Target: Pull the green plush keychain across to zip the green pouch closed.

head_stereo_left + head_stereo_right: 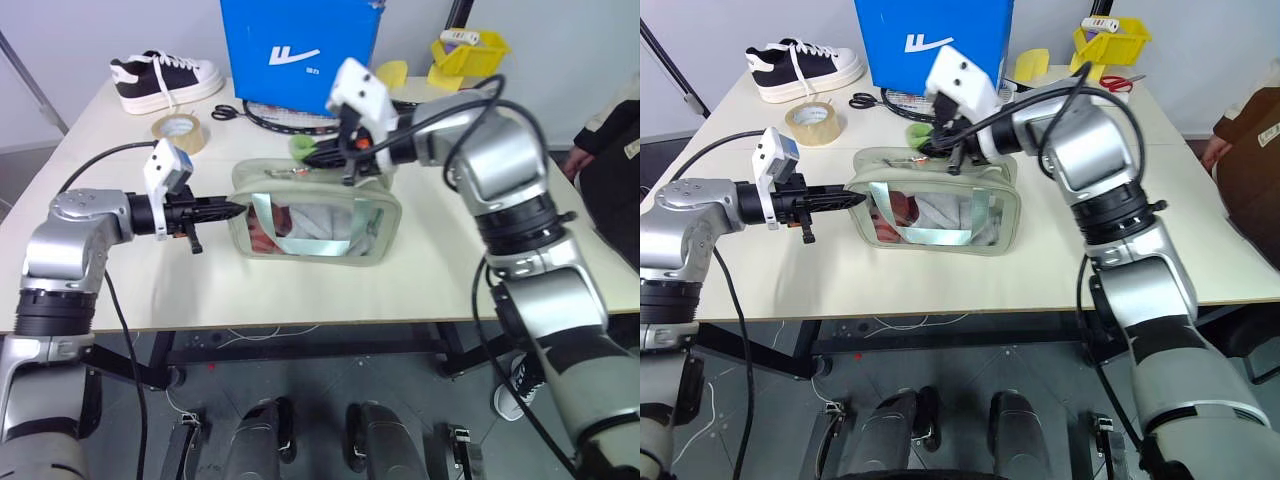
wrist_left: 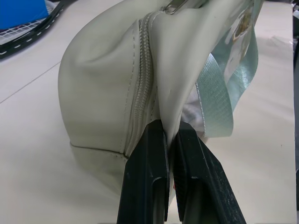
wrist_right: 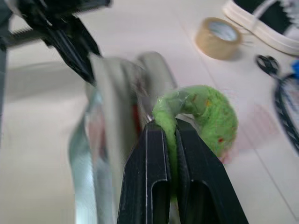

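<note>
**Op:** Green plush keychain (image 3: 205,116), small, round, fuzzy: pinched in my right gripper (image 3: 170,135), at the far rim of the pale sage-green fabric pouch (image 1: 315,215).

**Spotter:** Left side?

**Op:** Left gripper (image 2: 170,140) clamped on the pouch's end seam. Zipper line runs along the pouch top between the two grippers; I judge the pull goes along that axis.

You're looking at a pouch (image 1: 315,215) of smooth, matt cloth with a stitched zip, a glossy clear plastic window and shiny woven straps. Above it, the keychain (image 3: 205,116) is fuzzy green plush. The gripper fingers (image 2: 149,186) look like hard matt black plastic. Behind the pouch, the box (image 1: 300,45) seems glossy card; the table (image 1: 120,290) is smooth and matt.
</note>
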Robot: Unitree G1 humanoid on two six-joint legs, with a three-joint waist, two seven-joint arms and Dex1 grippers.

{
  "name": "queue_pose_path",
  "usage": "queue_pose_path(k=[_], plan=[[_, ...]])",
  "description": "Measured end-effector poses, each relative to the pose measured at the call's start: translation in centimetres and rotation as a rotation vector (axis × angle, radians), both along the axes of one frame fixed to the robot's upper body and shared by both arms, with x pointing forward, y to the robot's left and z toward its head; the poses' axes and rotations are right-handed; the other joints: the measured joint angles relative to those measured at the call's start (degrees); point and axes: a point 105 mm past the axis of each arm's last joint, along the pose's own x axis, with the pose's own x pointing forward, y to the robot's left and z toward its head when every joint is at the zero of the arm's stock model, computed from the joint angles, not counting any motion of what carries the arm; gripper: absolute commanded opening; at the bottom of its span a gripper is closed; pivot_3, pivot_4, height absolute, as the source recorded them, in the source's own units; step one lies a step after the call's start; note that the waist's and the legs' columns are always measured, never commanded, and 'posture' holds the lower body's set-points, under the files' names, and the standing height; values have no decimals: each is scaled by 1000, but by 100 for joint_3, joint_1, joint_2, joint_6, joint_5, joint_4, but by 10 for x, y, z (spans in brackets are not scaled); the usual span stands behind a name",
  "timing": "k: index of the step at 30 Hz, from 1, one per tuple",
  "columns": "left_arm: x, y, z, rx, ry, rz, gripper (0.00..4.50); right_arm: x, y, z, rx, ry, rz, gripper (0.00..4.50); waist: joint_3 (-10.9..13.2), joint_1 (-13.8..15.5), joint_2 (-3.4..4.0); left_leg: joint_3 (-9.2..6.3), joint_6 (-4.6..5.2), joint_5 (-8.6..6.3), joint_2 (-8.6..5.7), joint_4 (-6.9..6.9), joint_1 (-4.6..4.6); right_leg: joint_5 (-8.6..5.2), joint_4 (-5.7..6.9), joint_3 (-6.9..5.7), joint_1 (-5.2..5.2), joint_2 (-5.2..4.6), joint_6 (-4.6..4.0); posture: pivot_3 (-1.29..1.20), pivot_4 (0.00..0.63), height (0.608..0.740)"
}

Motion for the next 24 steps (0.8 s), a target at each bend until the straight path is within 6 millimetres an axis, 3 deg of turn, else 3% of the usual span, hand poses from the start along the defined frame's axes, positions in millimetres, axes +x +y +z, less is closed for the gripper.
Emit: queue_pose_path(k=[2, 4, 8, 11, 15, 20, 24], plan=[[-1, 1, -1, -5, 3, 11, 0, 3, -31, -1, -21, -16, -83, 55, 0, 27, 0, -1, 0, -1, -1, -1, 0, -3, -4, 0, 1, -3, -6, 0, 150, 716], [-3, 3, -4, -23, 6, 26, 0, 8, -81, -4, -54, -18, -234, 55, 0, 74, 0, 1, 5, -5, -2, -1, 0, -4, -8, 4, -1, -11, -7, 0, 150, 716], [-5, 7, -5, -46, 10, 52, 0, 10, -164, -16, -157, -39, -491, 55, 0, 84, 0, 1, 14, -12, 0, -9, 9, -5, -9, 7, 0, -18, -8, 0, 150, 716], [-10, -6, -6, -56, 12, 9, 0, 13, -190, -42, -231, -41, -571, 55, 2, 54, 2, 8, 14, -11, 3, -13, 9, -4, -8, 7, -8, -23, -9, 0, 150, 716], [-11, -7, -7, -54, 16, 11, 0, 8, -191, -69, -266, -18, -576, 55, 2, -5, 4, 5, 2, -1, 7, -16, 11, -4, -8, 2, -2, -20, -7, 0, 150, 716], [-10, 3, -8, -62, 28, 60, 0, -12, -152, -134, -242, 145, -478, 55, 1, -57, 2, 3, 20, -7, 13, -13, 24, -3, -4, 1, 11, -7, -6, 0, 150, 716], [-10, 6, -9, -67, 32, 84, 0, -14, -130, -150, -218, 171, -450, 55, 1, -50, 2, 0, 17, -10, 13, -10, 38, -3, -3, 0, 23, -5, -6, 0, 150, 716]])
